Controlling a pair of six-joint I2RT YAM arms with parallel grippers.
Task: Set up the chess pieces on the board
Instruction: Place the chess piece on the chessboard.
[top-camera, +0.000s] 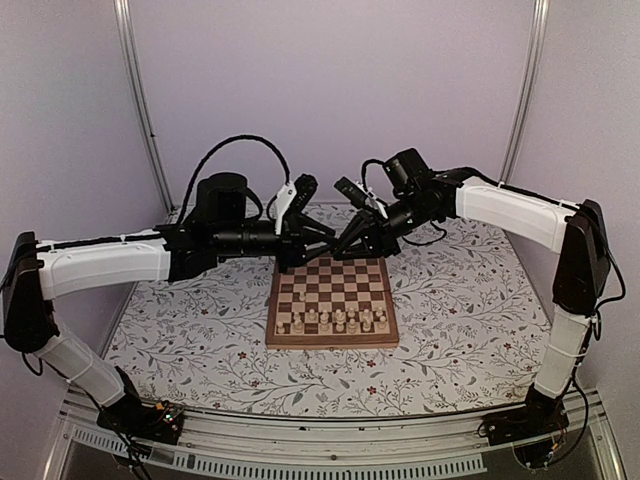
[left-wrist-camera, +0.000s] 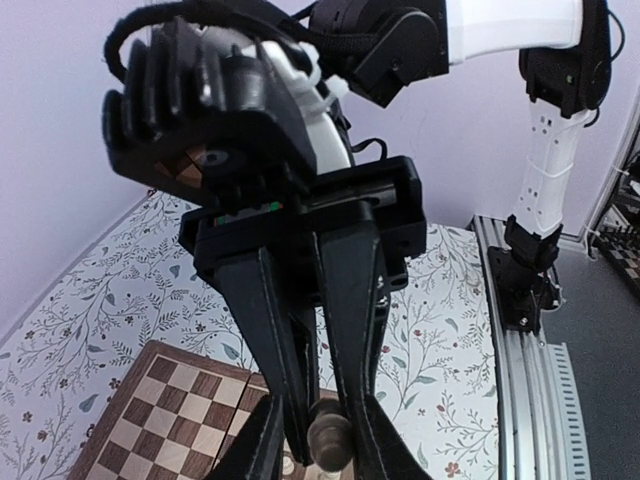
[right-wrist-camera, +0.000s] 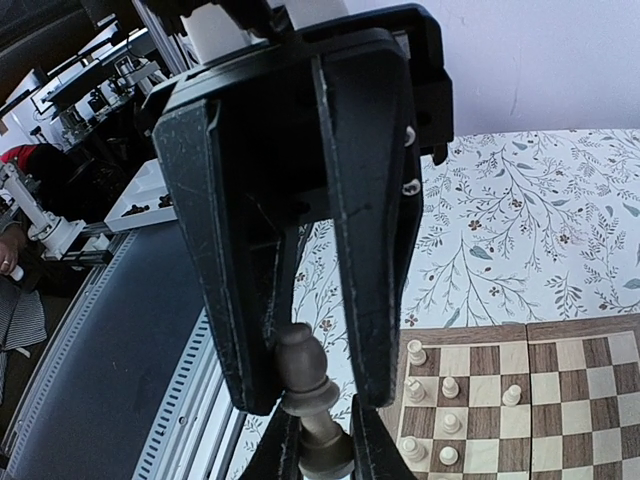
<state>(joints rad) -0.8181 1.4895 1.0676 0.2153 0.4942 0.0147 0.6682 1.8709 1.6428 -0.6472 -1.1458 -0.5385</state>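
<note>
On the left, we see the left gripper (left-wrist-camera: 325, 462) poised over the far left edge of the board (top-camera: 330, 342), its fingers (left-wrist-camera: 285, 400) part open around the rounded head of the dark chessman (left-wrist-camera: 330, 436) that the right gripper holds, with room left in the gap between them. We cannot tell how firm a hold they would get. We judge this the weakest point: a pinch on a round knob alone could let the man swivel or drop out as the arm travels, and it would then roll across the board or off onto the floral table cover (top-camera: 460, 310). In the middle, the pale chess pieces (top-camera: 335, 320) stand on the near rows of the board, close together. A dropped man, or a finger coming in too low from the far side, could bowl several of them over. On the right, the right gripper (right-wrist-camera: 325, 455) hangs over the far edge of the board just right of its middle. Its fingers are closed tight on the same dark chessman (right-wrist-camera: 300, 365), which they grip below its head, and it seems to sit slightly askew between them. If it goes down at that lean, we expect it to rock or topple on release, or to land across two squares. The two grippers are also very near each other above that far edge, so lowering both together risks the arms knocking and jarring the man loose.
</note>
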